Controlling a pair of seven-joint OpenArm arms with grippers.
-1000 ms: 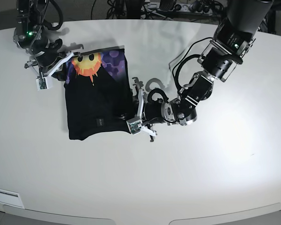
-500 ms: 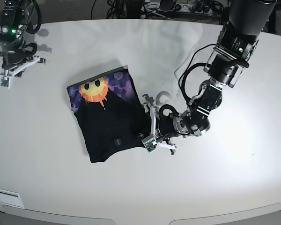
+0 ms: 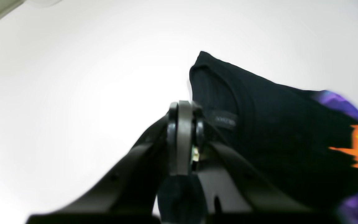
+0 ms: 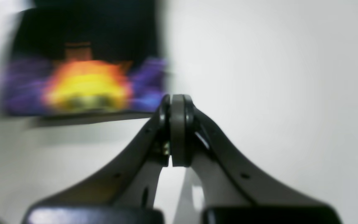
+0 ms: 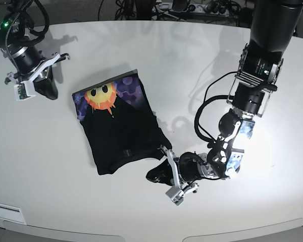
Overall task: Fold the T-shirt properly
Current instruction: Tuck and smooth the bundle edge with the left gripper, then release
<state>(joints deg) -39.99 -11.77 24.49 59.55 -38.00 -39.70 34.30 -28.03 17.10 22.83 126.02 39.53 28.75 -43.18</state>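
Looking at the T-shirt (image 5: 118, 126) first, we find it folded into a compact, roughly rectangular packet lying left of centre in the base view, tilted a little, its orange-yellow sun print (image 5: 103, 97) and purple patches showing along the upper edge and plain black cloth below. A small label (image 3: 225, 119) sits near its lower edge. We judge it soft, light and limp: it would sag or unfold if lifted by one layer, so any hold should pinch all layers together at a corner or a folded edge.

It rests on a smooth, matte white counter (image 5: 156, 60) with a rounded rim.

The left claw (image 5: 178, 190), low in the frame just past the shirt's lower right corner, is pressed closed and we see nothing between its tips. The right claw (image 5: 28, 91), at the upper left and well apart from the shirt, is likewise closed and empty.
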